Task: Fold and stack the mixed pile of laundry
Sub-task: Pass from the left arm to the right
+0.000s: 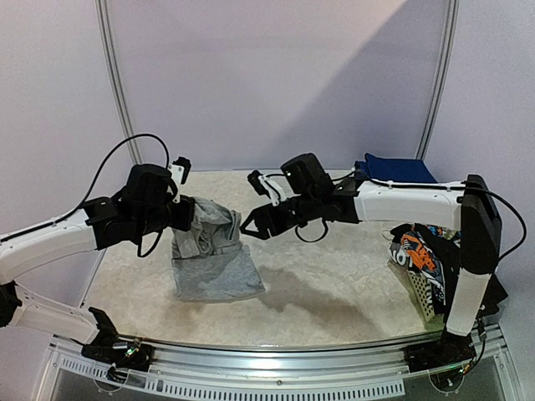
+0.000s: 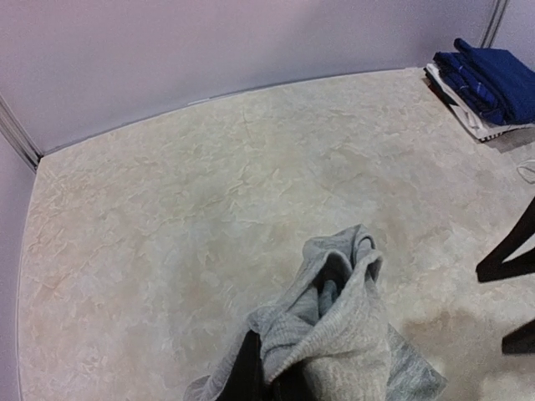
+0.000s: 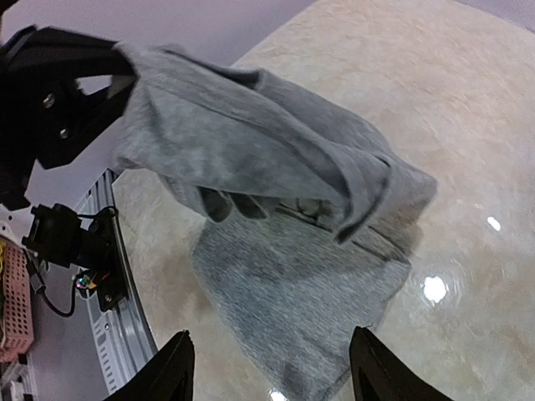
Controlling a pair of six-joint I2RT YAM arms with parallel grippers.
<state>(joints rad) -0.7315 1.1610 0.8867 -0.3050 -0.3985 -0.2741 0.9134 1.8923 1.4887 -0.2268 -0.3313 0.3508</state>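
A grey shirt [image 1: 213,259] hangs from my left gripper [image 1: 191,219], its lower part lying on the table. The left gripper is shut on the shirt's bunched upper edge; the cloth [image 2: 343,326] covers its jaws in the left wrist view. My right gripper [image 1: 253,225] is open and empty, just right of the lifted shirt, and looks down on it [image 3: 276,251] from above. Printed orange-black-white and black garments [image 1: 422,251] fill the basket at the right. Folded navy pieces [image 1: 394,169] lie at the back right; they also show in the left wrist view [image 2: 489,75].
A pale green lattice basket [image 1: 422,302] stands at the table's right front edge beside the right arm's base. The metal rail [image 1: 276,355] runs along the near edge. Purple walls close the back and sides.
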